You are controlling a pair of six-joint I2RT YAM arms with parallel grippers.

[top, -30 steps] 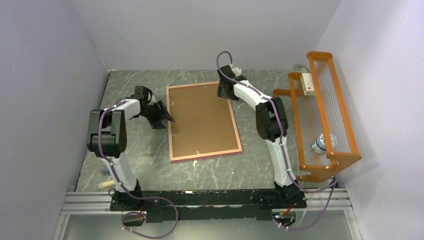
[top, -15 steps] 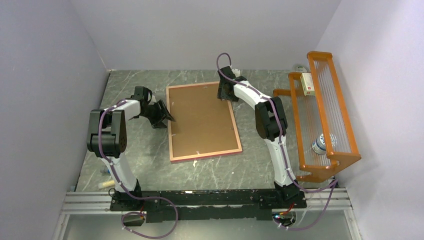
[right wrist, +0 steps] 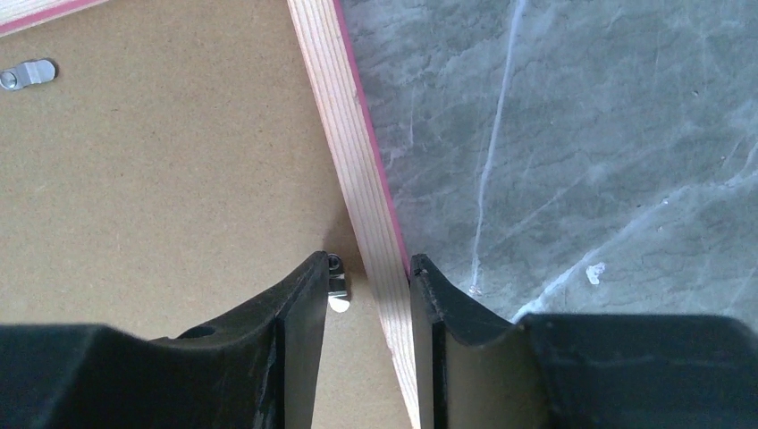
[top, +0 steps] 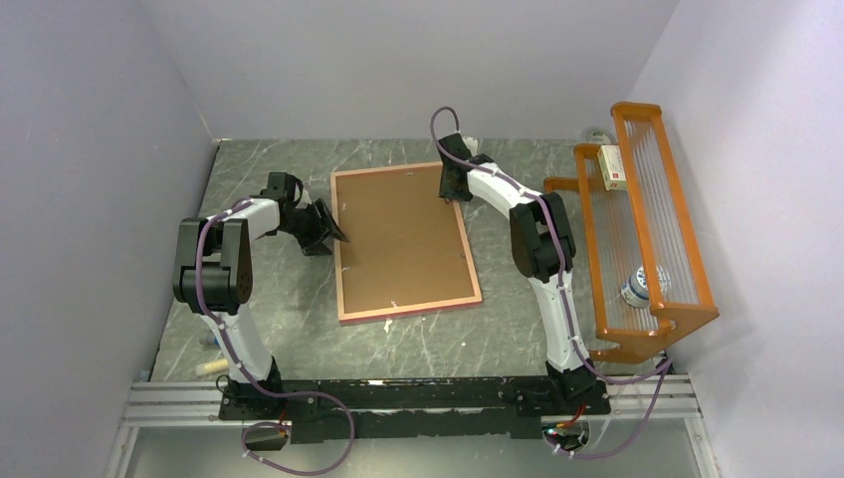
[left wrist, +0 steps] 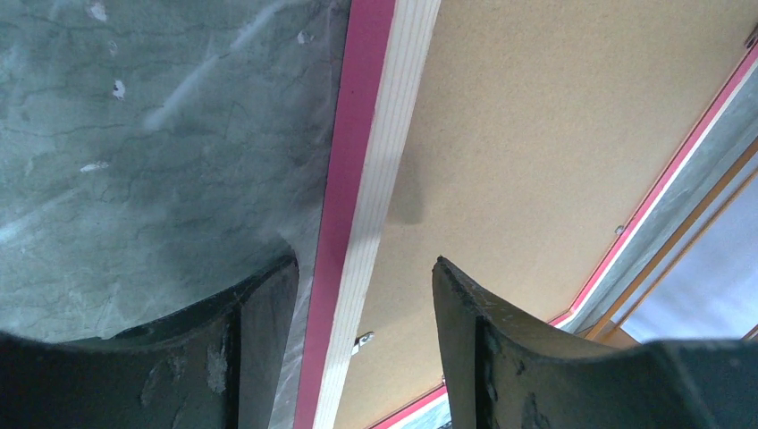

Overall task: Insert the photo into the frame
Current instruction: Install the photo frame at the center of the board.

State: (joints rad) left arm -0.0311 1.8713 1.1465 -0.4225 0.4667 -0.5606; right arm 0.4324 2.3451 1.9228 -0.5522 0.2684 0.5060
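The frame (top: 408,307) lies face down on the table, its pink edge and pale wood back showing, with the brown backing board (top: 403,239) set in it. The photo is not in view. My left gripper (top: 333,231) is open and straddles the frame's left rail (left wrist: 375,134), its fingers apart on either side in the left wrist view (left wrist: 365,261). My right gripper (top: 455,191) is open by a narrow gap astride the right rail (right wrist: 335,107) near the far corner (right wrist: 368,257). Its inner finger sits by a small metal clip (right wrist: 337,284).
An orange wire rack (top: 647,229) stands at the right, holding a small box (top: 612,166) and a can (top: 642,287). Another metal clip (right wrist: 27,73) sits on the backing board near the frame's far rail. Grey walls close in the table.
My right gripper has partly closed over the frame's right rail. The left gripper and the frame have not moved.
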